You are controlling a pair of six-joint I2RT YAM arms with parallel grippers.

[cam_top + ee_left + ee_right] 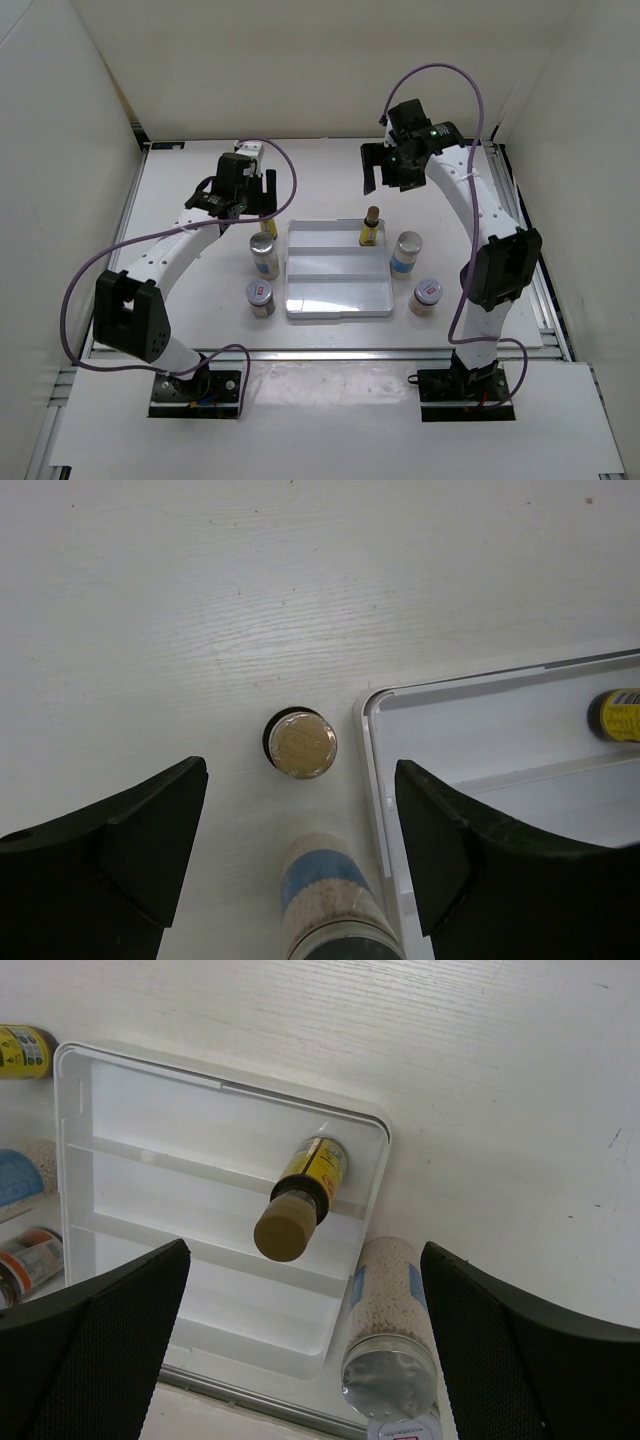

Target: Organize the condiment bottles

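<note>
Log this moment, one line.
left jaws open over loose yellow bottle | right jaws open, empty | other yellow bottle upright in tray

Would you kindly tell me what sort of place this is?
Probably a robotics lab test cell: plain white walls box in a table, two arms are bolted at its edge, and bottles stand in and beside a tray.

Table [200, 600] was white-painted wood, grain showing, matt. Tray [150, 1110] looked like smooth white plastic with a slight gloss. Yellow bottle [315, 1165] had a glossy label and a matt tan cap. Blue-labelled bottle [385, 1290] was clear-walled with a dull silver metallic cap. Right gripper fingers [100, 1350] were matt black and mesh-textured; left gripper fingers [110, 860] were the same.
</note>
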